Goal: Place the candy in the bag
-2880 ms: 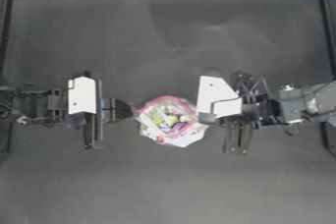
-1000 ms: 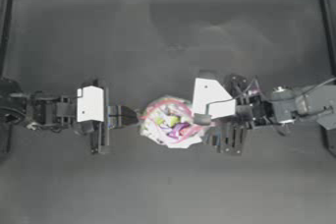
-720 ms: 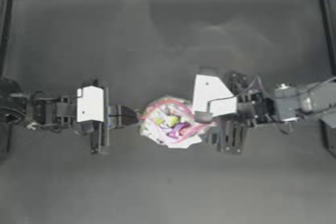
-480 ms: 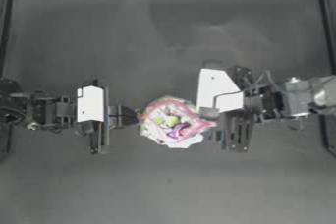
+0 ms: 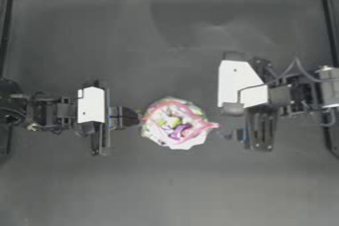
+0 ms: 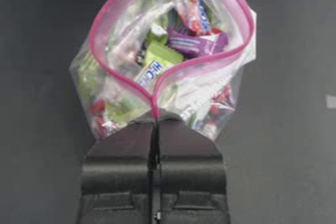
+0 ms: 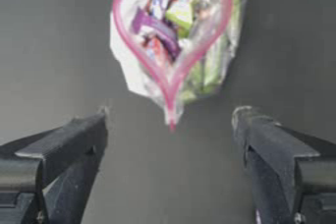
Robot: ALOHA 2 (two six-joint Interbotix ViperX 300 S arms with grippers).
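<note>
dark table (image 5: 165,36): l hand (image 6: 156,120) pinches bag (image 5: 173,123) corner, r hand (image 7: 169,134) released; "hi-c" legible.

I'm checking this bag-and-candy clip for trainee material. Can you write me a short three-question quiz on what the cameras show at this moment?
1. True or false: the left gripper is shut on the bag at one end of its pink strip.
2. The right gripper is: A) shut on the bag, B) open and clear of the bag, C) out of view.
3. Fill in: the bag's mouth is ___.

Key: 1 true. 2 B; it sits open at the bag's right, touching nothing. 3 open, with wrapped sweets showing inside.
</note>
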